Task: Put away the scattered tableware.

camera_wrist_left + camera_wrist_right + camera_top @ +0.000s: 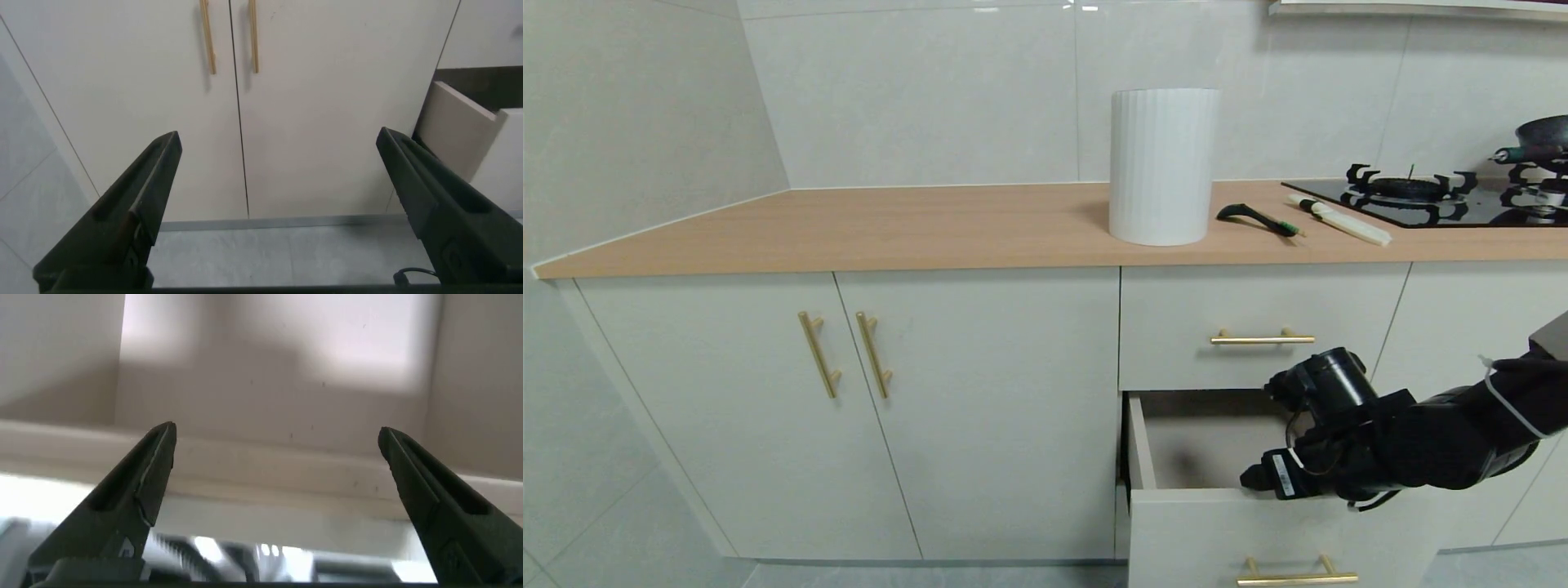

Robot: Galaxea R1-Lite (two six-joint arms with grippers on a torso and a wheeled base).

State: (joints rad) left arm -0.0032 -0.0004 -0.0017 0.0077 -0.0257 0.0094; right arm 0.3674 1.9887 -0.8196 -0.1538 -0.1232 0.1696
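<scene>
Head view: black ladle-like utensil [1255, 217] and cream stick-shaped utensil [1339, 219] lie on the wooden countertop [890, 229]. Pale drawer [1141, 445] is pulled out, right gripper [1258, 478] at its rim. Left wrist view: left gripper [278, 212] spread, empty. Right wrist view: fingers spread too. Nothing stowed yet, I reckon.

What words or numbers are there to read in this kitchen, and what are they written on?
Nothing here can be read.
White sticker on the right gripper: it has dark marks, too small to read.
White ribbed container: no writing on the side that shows.
Cabinet doors: plain, no writing.
</scene>
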